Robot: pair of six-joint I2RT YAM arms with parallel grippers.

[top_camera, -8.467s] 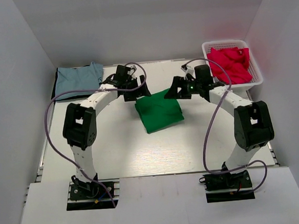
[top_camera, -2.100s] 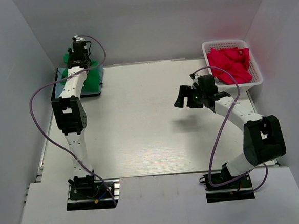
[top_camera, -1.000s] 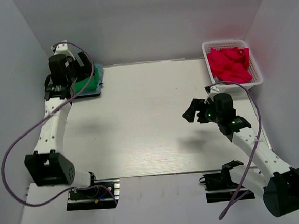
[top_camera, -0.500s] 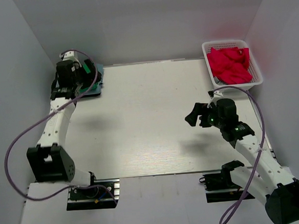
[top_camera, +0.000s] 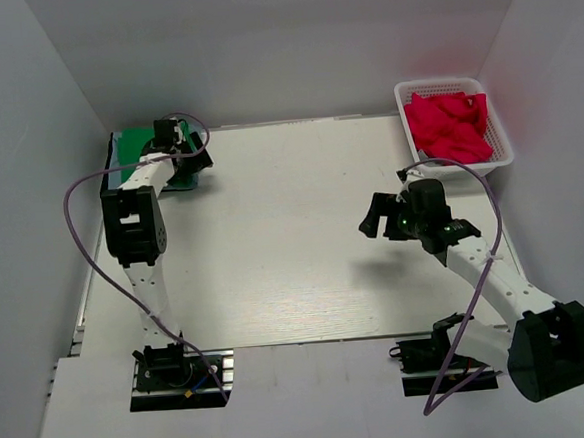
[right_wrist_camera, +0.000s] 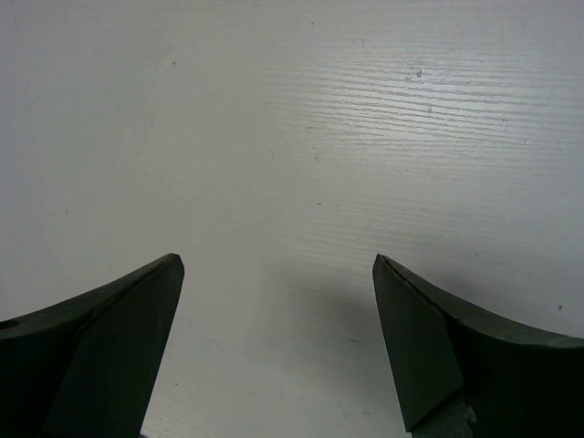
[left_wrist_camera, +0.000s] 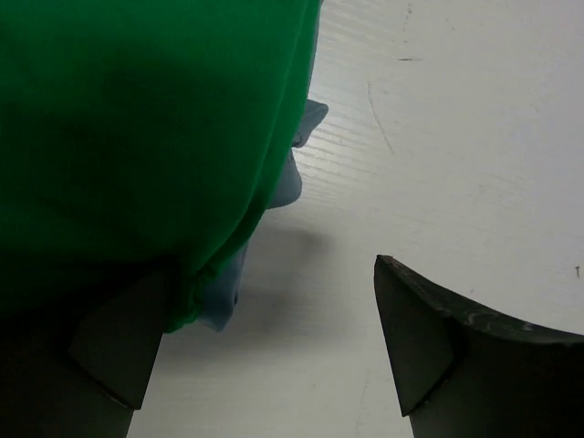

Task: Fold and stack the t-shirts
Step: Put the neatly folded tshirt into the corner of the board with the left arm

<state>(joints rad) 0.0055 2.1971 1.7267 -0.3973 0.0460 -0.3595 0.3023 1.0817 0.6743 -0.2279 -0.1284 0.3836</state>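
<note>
The left claw [left_wrist_camera: 265,360] stands wide open and holds nothing. One finger sits at the hem of the green shirt [left_wrist_camera: 137,137], though whether it touches the cloth cannot be told, and the other finger is over bare table [left_wrist_camera: 456,137]. The green shirt lies folded at the far left corner on top of the grey-blue shirt [left_wrist_camera: 285,182], whose edge peeks out from under it on the right side. So that pair looks stacked already. The right claw [right_wrist_camera: 274,347] is also spread wide and empty, hanging above bare table on the right side, well apart from any cloth. Behind it, at the far right, the white mesh basket [top_camera: 499,134] holds the red shirts [top_camera: 451,123] in a crumpled heap, not yet folded. These are probably the next job. They should be light, limp and easily bunched, with no stiffness to lean on, so a pinch on a thick fold or a seam near the top of the heap would likely hold best. A loose single layer may slip, or drag a second shirt up with it.
</note>
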